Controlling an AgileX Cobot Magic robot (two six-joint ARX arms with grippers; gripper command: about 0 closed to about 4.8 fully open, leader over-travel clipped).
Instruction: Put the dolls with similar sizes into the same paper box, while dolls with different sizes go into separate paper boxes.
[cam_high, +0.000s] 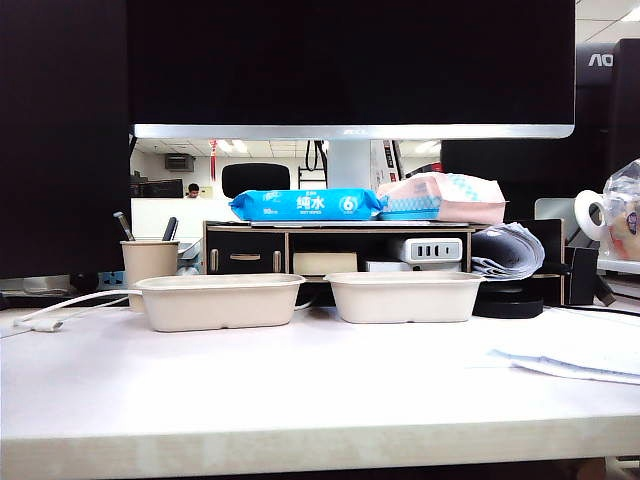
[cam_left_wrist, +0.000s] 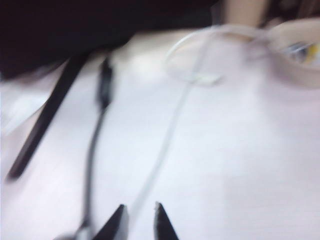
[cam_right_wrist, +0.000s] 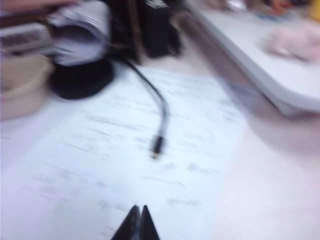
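Observation:
Two beige paper boxes stand side by side at the back of the white table, the left box (cam_high: 220, 302) and the right box (cam_high: 405, 297). Their walls hide whatever lies inside, so no dolls show in the exterior view, and neither arm is in it. In the blurred left wrist view, my left gripper (cam_left_wrist: 141, 210) hangs over bare table, shut to a narrow gap and holding nothing. Far ahead of it is a paper box (cam_left_wrist: 295, 55) with a yellow blur (cam_left_wrist: 312, 51) inside. My right gripper (cam_right_wrist: 139, 210) is shut and empty over a printed sheet, with a paper box (cam_right_wrist: 20, 85) off to one side.
A beige pen cup (cam_high: 149, 265) and a white cable (cam_high: 60, 308) sit left of the boxes. Behind them stands a drawer shelf (cam_high: 245, 255) with a blue wipes pack (cam_high: 305, 205) under a large monitor. Paper sheets (cam_high: 570, 362) lie at the right, with a black cable (cam_right_wrist: 159, 145) across them.

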